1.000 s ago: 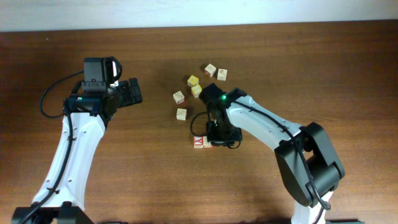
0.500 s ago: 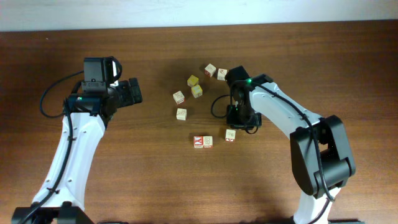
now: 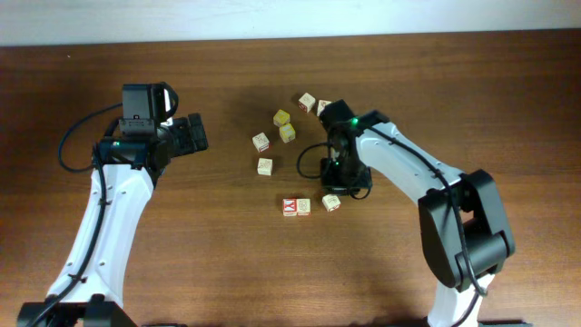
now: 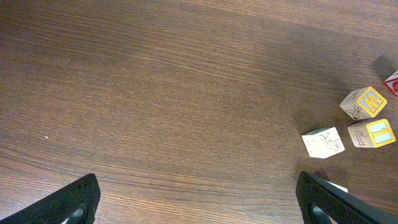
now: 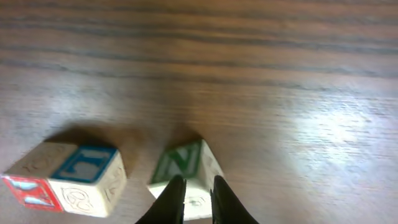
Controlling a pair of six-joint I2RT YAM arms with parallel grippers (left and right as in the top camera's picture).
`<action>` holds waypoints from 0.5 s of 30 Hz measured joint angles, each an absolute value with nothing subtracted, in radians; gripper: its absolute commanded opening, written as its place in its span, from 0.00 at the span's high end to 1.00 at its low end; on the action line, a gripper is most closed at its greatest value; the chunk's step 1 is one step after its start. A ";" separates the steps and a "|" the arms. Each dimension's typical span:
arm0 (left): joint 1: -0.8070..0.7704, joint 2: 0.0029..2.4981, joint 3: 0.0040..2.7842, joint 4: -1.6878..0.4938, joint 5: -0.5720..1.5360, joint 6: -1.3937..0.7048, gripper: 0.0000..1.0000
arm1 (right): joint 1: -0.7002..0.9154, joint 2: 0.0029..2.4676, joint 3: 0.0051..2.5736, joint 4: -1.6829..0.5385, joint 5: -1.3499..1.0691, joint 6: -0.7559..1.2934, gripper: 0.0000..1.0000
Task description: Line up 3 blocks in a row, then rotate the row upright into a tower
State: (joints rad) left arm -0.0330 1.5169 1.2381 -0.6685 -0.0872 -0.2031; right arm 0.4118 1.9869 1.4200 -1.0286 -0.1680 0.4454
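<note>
We see the right gripper [image 5: 193, 194] low over the wooden table [image 3: 200, 263], its two fingers drawn almost together with only a thin slit between them and no block inside that slit. The tips stand at the near lower edge of the tilted cream block [image 5: 183, 165], and we cannot tell whether they touch it. That block shows a green "N" on the face turned to the left, and a pale face with a faint print on the right. From overhead it lies skewed to the wood grain, just beside the end of the right arm. It sits a little apart, to the right, from two blocks that touch side by side. These are the red-framed block [image 3: 290, 207], whose red letter is too small for us to read, and the second cream block [image 3: 303, 206] against its right side. In the right wrist view this pair appears at the lower left, with a blue-framed face whose blue letter is too blurred for us to read. The left gripper [image 4: 199, 202] hangs well away over the left part of the table, fingers spread wide and holding nothing. Its camera catches a yellow-faced W cube [image 4: 364, 102] and a yellow-faced I cube [image 4: 372, 132], both lettered in blue and near each other. A pale cube [image 4: 323, 142] with a small line drawing lies just to their left.
</note>
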 measured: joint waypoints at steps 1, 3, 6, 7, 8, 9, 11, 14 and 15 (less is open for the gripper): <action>-0.033 1.517 1.238 -0.668 -0.087 -0.203 0.01 | 0.390 1.980 1.429 -1.048 -0.165 0.445 0.83; -0.033 1.517 1.238 -0.669 -0.087 -0.203 0.01 | 0.332 1.950 1.436 -1.091 -0.148 0.445 0.83; -0.033 1.517 1.238 -0.668 -0.088 -0.203 0.01 | 0.271 1.925 1.431 -1.087 -0.128 0.444 0.82; -0.033 1.517 1.238 -0.669 -0.087 -0.203 0.01 | 0.268 1.925 1.409 -1.049 -0.121 0.445 0.82; -0.033 1.517 1.238 -0.669 -0.087 -0.203 0.01 | 0.270 1.925 1.385 -1.027 -0.121 0.443 0.82; -0.033 1.517 1.238 -0.668 -0.087 -0.203 0.01 | 0.270 1.924 1.364 -1.007 -0.121 0.442 0.82; -0.033 1.517 1.238 -0.666 -0.087 -0.203 0.01 | 0.270 1.923 1.319 -0.959 -0.122 0.441 0.82; -0.033 1.517 1.238 -0.667 -0.087 -0.203 0.01 | 0.282 1.923 1.249 -0.872 -0.148 0.438 0.82; -0.033 1.517 1.238 -0.667 -0.088 -0.203 0.01 | 0.290 1.923 1.242 -0.853 -0.157 0.434 0.82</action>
